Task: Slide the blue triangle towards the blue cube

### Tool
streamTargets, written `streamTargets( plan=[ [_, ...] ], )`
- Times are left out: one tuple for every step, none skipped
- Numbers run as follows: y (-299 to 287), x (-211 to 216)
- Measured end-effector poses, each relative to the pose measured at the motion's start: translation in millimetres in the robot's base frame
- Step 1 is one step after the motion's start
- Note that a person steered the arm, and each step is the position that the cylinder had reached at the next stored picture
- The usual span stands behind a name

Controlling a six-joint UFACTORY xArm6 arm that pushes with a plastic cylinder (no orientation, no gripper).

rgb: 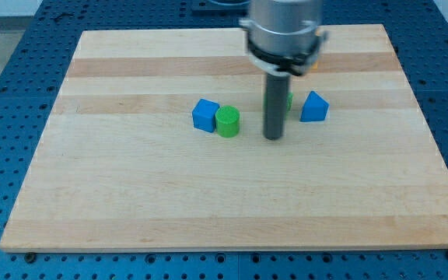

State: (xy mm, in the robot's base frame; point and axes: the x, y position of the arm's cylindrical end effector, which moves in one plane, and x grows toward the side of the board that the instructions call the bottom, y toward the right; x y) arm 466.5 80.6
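Camera view, biggest stuff first: the wooden board (232, 210) fills most of the shot, sitting on a blue perforated table (6, 93) that shows around its edges. Coming down from the view's top is the arm's grey cylindrical head (284, 31), with the dark rod (274, 105) hanging straight below it. No fingers on this rig to be open or closed on anything, just the rod, and my tip (274, 138) is on the board touching nothing as far as I can see.

Blocks now. The blue triangle (314, 107) sits right of the rod in the view, near it but with a clear gap, and slightly higher up the board than my tip. The blue cube (204, 114) is on the other side, left of the rod, well apart from the triangle. So my tip is between the two blue pieces, closer to the triangle.

Touching the cube's right side is a green cylinder (227, 122). There's another green block (288, 101) peeking out right behind the rod, mostly hidden, can't make out its shape. Also a sliver of something orange (314, 65) beside the head, too covered to tell what it is.
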Motion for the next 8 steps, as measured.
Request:
streamTargets(
  plan=[
    [88.2,14.1],
    [132.9,-27.6],
    [117.7,-70.5],
    [88.6,-99.2],
    [52.7,-88.3],
    [36.6,-56.2],
    [19.8,-32.6],
    [19.9,-5.2]
  ],
)
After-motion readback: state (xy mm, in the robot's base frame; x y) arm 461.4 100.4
